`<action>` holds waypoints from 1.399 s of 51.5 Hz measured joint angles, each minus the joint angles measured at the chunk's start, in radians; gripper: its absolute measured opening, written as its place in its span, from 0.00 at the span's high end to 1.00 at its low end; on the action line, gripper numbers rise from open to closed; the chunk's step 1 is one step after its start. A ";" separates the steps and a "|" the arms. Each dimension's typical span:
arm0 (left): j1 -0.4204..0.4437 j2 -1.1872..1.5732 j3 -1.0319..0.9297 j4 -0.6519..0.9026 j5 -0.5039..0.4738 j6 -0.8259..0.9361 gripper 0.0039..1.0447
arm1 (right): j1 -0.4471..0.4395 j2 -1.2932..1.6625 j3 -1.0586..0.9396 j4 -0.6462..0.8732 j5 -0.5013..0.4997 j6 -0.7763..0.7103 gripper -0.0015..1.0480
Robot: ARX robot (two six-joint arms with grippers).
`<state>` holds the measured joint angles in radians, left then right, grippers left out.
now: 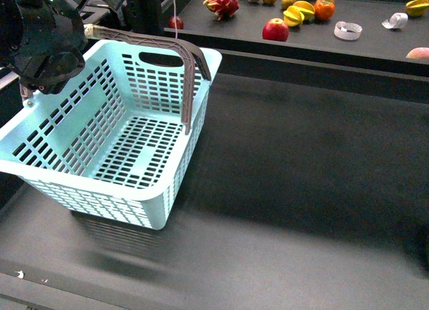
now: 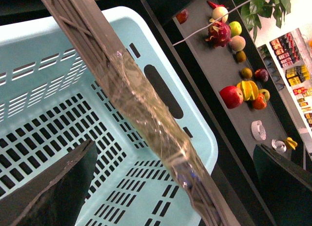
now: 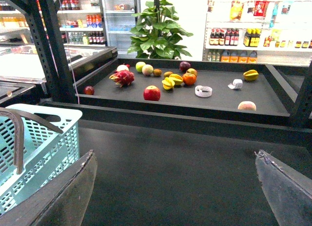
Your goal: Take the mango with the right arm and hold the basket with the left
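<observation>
The light blue-green basket [image 1: 114,197] stands empty at the left of the dark table, with a grey-brown handle [image 1: 190,63] raised over it. My left arm [image 1: 40,42] hangs over the basket's far left corner. In the left wrist view my left gripper [image 2: 174,145] is open, and the tape-wrapped handle [image 2: 122,79] passes between its fingers [image 2: 53,187] without being clamped. My right gripper [image 3: 175,153] is open and empty above bare table, with the basket [image 3: 63,138] to one side. A star fruit, a yellow ridged fruit, lies on the back shelf far right; it also shows in the right wrist view [image 3: 251,74].
The raised back shelf [image 1: 362,45] holds a red apple [image 1: 275,30], a ridged star fruit [image 1: 298,14], a dragon fruit [image 1: 222,4], an orange-red fruit [image 1: 324,9], a pink peach [image 1: 419,53] and two tape rolls [image 1: 348,30]. Dark table [image 1: 301,189] stretches right of the basket.
</observation>
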<state>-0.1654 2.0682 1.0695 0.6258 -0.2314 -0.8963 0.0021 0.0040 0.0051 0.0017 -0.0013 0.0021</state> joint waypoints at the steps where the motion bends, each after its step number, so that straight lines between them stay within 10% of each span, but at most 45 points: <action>1: 0.002 0.009 0.014 -0.005 0.000 -0.004 0.05 | 0.000 0.000 0.000 0.000 0.000 0.000 0.08; 23: 0.020 0.153 0.238 -0.103 0.007 -0.040 0.06 | 0.000 0.000 0.000 0.000 0.000 0.000 0.08; 51: 0.010 0.113 0.154 -0.043 0.150 -0.097 0.89 | 0.000 0.000 0.000 0.000 0.000 0.000 0.08; 72: -0.009 -0.138 -0.186 0.127 0.339 0.243 0.91 | 0.000 0.000 0.000 0.000 0.000 0.000 0.08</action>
<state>-0.1745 1.9297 0.8837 0.7528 0.1074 -0.6537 0.0021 0.0040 0.0051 0.0017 -0.0013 0.0021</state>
